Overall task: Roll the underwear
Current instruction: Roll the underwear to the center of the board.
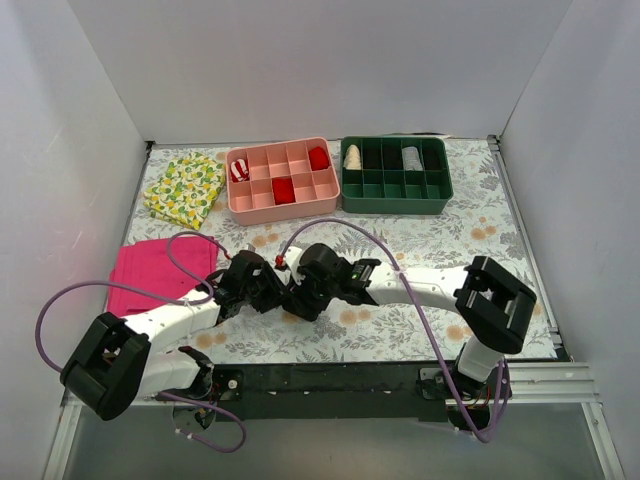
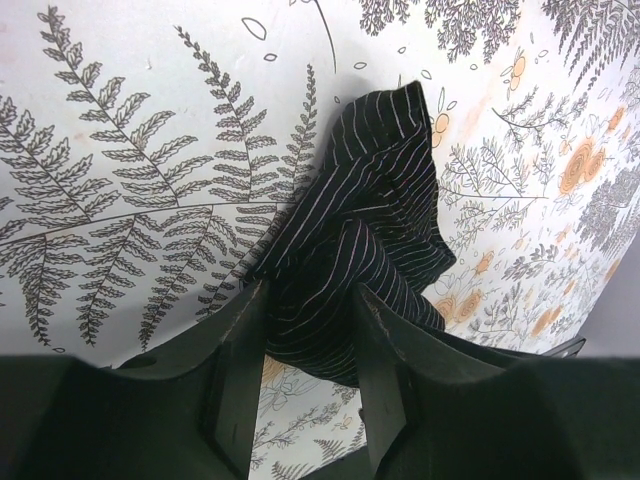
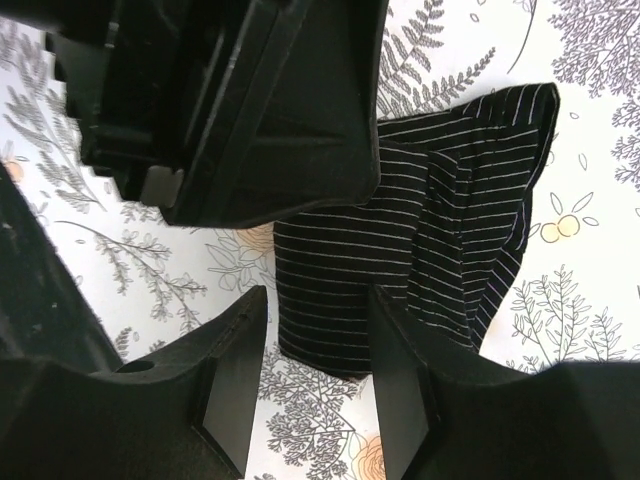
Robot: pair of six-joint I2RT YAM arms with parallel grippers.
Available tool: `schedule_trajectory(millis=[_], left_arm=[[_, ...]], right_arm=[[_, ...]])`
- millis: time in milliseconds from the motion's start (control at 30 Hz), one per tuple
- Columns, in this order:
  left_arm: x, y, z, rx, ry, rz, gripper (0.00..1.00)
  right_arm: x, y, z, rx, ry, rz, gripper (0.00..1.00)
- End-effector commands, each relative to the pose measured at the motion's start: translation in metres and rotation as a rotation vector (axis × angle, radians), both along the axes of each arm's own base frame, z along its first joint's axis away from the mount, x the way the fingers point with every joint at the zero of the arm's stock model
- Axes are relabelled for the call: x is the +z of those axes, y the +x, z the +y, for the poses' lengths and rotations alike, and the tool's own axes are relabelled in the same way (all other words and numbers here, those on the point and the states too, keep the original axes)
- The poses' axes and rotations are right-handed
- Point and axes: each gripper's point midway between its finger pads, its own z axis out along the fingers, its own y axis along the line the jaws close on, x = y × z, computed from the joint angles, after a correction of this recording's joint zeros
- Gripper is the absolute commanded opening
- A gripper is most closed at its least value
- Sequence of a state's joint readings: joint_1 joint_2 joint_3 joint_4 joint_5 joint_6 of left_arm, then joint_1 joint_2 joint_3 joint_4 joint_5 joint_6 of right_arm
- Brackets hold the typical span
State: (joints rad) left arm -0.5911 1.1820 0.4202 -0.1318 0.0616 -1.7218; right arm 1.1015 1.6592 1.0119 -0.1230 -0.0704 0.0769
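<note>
The underwear (image 2: 370, 200) is a black garment with thin white stripes, lying crumpled on the floral table cover. In the top view both grippers meet over it at the table's near middle and hide most of it. My left gripper (image 2: 308, 300) has a bunched fold of the fabric filling the gap between its fingers, so it is shut on it. My right gripper (image 3: 315, 300) is open, its fingers on either side of a flat end of the underwear (image 3: 440, 200). The left gripper (image 1: 268, 288) and the right gripper (image 1: 300, 295) nearly touch.
A pink divided tray (image 1: 283, 212) and a green divided tray (image 1: 395, 206) stand at the back, each with small rolled items. A yellow lemon-print cloth (image 1: 185, 188) lies back left. A folded magenta cloth (image 1: 150, 275) lies left, near the left arm. Purple cables loop over both arms.
</note>
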Motion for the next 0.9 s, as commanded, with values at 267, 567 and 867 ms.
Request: schedule_trajectory(millis=[267,567,867], left_arm=[[-0.014,-0.011,0.01,-0.015,0.067,0.056,0.36],[-0.016,-0.012,0.008,-0.022,0.062,0.068,0.36],[-0.018,-0.012,0.006,-0.027,0.055,0.08,0.36]], right_arm=[[-0.023,0.007,-0.006,-0.011,-0.119,-0.082,0.52],[-0.051,-0.007,-0.02,0.0,-0.199,-0.067,0.52],[-0.069,-0.005,-0.036,-0.026,-0.262,-0.094,0.55]])
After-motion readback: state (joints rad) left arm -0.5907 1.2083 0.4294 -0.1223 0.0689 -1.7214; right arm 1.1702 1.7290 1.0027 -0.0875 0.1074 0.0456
